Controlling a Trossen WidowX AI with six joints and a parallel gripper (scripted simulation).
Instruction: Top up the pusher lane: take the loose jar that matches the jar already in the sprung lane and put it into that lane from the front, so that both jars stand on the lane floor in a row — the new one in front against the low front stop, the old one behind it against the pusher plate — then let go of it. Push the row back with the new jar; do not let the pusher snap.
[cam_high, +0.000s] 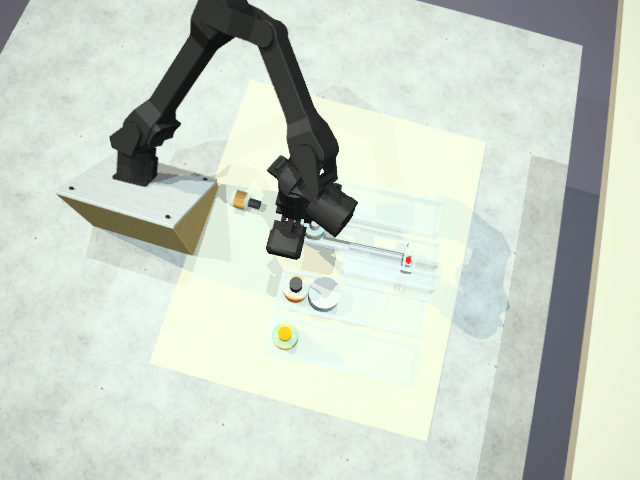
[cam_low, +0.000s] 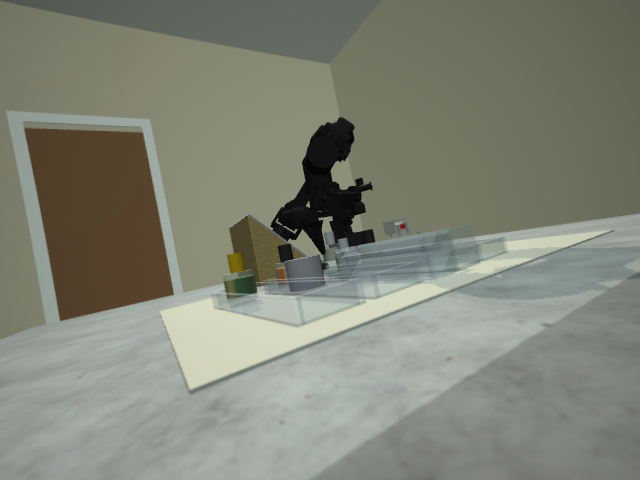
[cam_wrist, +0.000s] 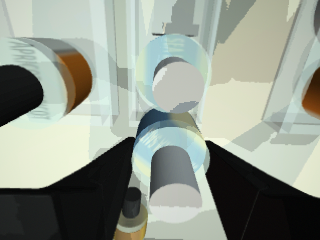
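Observation:
My gripper (cam_wrist: 168, 145) is shut on a blue-labelled jar (cam_wrist: 171, 137) with a grey-white cap. It holds this jar upright at the front end of the sprung lane (cam_wrist: 212, 50). The matching lane jar (cam_wrist: 145, 67) (cam_high: 314, 231) stands just behind it, against the dark pusher plate edge at its back. The held jar overlaps the lane jar in the wrist view, and I cannot tell whether they touch. The held jar's base and the low front stop are hidden. In the top view the fingers and held jar are hidden under the wrist.
An amber jar (cam_high: 240, 199) (cam_wrist: 131, 227) lies on its side before the lanes. An apricot jar (cam_wrist: 75, 80) stands beside the sprung lane. An orange jar (cam_high: 295, 294), a grey cylinder (cam_high: 324, 293) (cam_low: 305, 273) and a green jar (cam_high: 284, 335) (cam_low: 240, 285) stand in side lanes.

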